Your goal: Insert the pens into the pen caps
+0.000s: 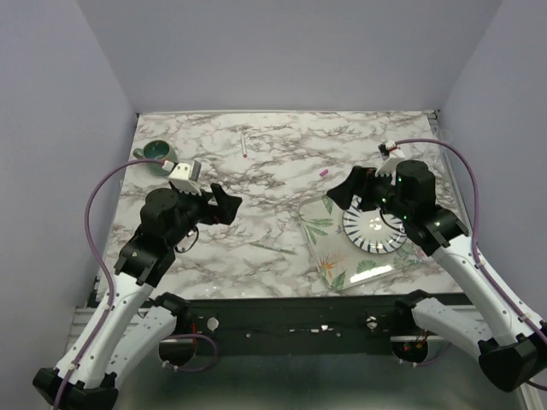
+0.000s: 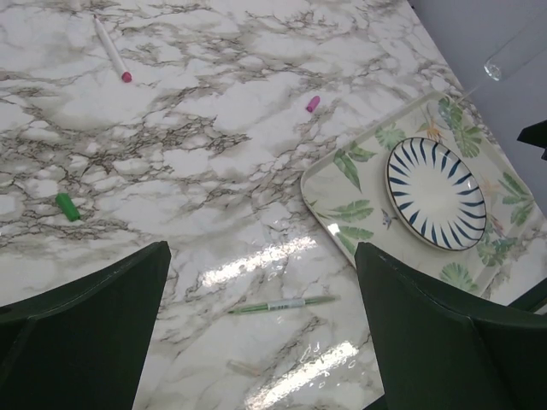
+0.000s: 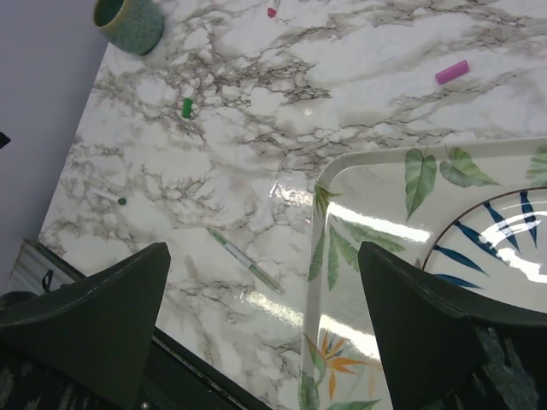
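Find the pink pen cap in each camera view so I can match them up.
Top external: pink cap near centre, just beyond the far-left corner of the leaf tray.
Left wrist: pink cap upper middle, up-left of the leaf tray.
Right wrist: pink cap upper right, above the leaf tray.
Shared landmark: the leaf tray corner nearest the cap.

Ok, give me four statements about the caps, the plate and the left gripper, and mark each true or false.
1. The pink cap lies on the table, outside the tray. True.
2. The plate sits on the tray. True.
3. The left gripper is shut. False: its fingers are wide apart and hold nothing.
4. The green cap is inside the mug. False: it lies on the table, apart from the mug.
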{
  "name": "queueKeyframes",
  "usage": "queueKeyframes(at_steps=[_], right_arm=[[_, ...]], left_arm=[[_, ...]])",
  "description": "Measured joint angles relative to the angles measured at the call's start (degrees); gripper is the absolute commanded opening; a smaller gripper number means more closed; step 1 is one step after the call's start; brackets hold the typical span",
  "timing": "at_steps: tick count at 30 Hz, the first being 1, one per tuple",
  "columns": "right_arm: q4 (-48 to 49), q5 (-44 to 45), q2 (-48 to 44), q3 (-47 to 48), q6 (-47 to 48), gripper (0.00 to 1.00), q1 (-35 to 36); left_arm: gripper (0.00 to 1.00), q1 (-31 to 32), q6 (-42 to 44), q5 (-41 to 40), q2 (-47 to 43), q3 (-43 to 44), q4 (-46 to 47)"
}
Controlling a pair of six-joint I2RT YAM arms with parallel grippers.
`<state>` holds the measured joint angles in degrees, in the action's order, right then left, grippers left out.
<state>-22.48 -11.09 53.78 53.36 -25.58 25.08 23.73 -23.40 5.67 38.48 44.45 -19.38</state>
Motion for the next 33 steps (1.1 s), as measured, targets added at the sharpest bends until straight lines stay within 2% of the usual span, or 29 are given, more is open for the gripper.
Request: queueKeyframes(at_steps=[5, 9, 14, 16, 21, 25, 27, 33], right_arm=[[-1.2, 1.2, 0.8, 1.1, 0.1, 1.0, 0.0], [-0.8, -0.6, 1.1, 1.5, 0.6, 0.89, 0.8], [0.1, 0.2, 5.8, 2.8, 1.7, 0.7, 10.4], [-0.1, 2.0, 10.8, 4.5, 2.5, 0.6, 14.5], [0.2, 6.6, 22.8, 5.5, 5.0, 0.49, 23.7], [0.3, 9.4, 31.7, 7.4, 7.9, 0.44, 28.1], [0.4, 10.9, 36.4, 9.5, 9.4, 0.41, 29.5], [0.0, 16.2, 47.4, 14.5, 13.9, 0.41, 32.8]], left_arm=[[0.99, 0.0, 0.0, -0.1, -0.5, 0.0, 0.0], [0.99, 0.0, -0.1, -1.3, -1.3, 0.0, -0.1], [0.99, 0.0, -1.3, -7.9, -5.2, 0.0, -1.7], [0.99, 0.0, -2.0, -11.4, -8.2, 0.0, -3.6], [0.99, 0.0, -2.8, -18.0, -19.5, -0.5, -5.8], [0.99, 0.0, -3.7, -22.5, -27.4, -1.3, -6.8], [0.99, 0.0, -4.5, -23.9, -28.9, -1.4, -7.9], [0.99, 0.0, -5.8, -24.8, -30.3, -2.2, -11.4]])
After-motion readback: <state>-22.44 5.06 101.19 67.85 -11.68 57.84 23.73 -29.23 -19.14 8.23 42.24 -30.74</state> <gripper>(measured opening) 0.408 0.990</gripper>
